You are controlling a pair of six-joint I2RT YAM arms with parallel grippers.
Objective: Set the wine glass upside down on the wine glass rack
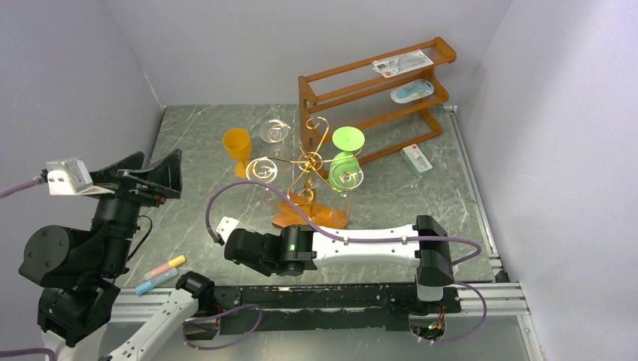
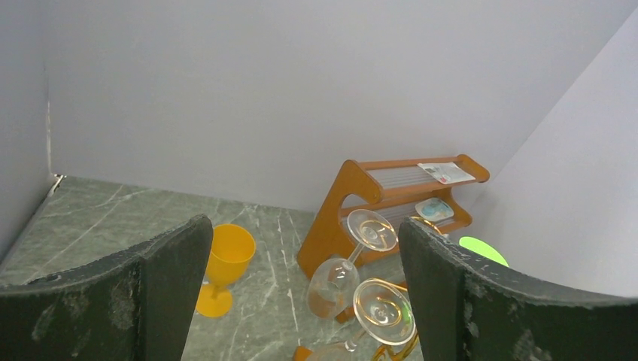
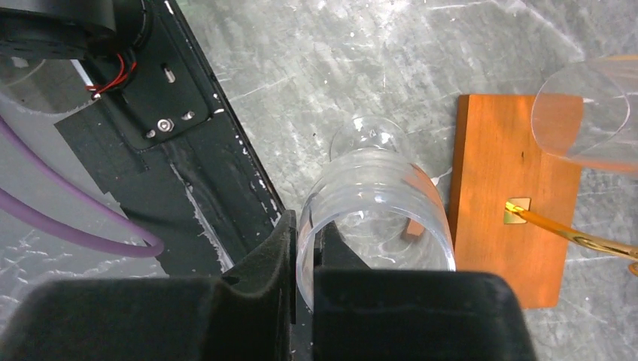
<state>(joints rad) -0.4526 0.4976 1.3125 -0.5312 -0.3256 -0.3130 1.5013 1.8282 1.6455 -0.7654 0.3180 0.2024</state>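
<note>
Grasp stage: your right end effector (image 3: 305, 252) pinched the wine glass (image 3: 376, 188) rim; left end effector (image 2: 301, 252) gaped. Next likely needed: lift, invert, hang on rack (image 3: 504, 150).

Illumination is even and diffuse, coming from above; shadows on the grey marbled desk (image 1: 195, 150) are faint and soft-edged. The top view is sharp across the field. In the left wrist view the near black jaws are slightly soft and the background crisp. In the right wrist view the wine glass (image 3: 376, 188) carries pale reflections along its rim, and the foreground jaws are dark and blurred.
</note>
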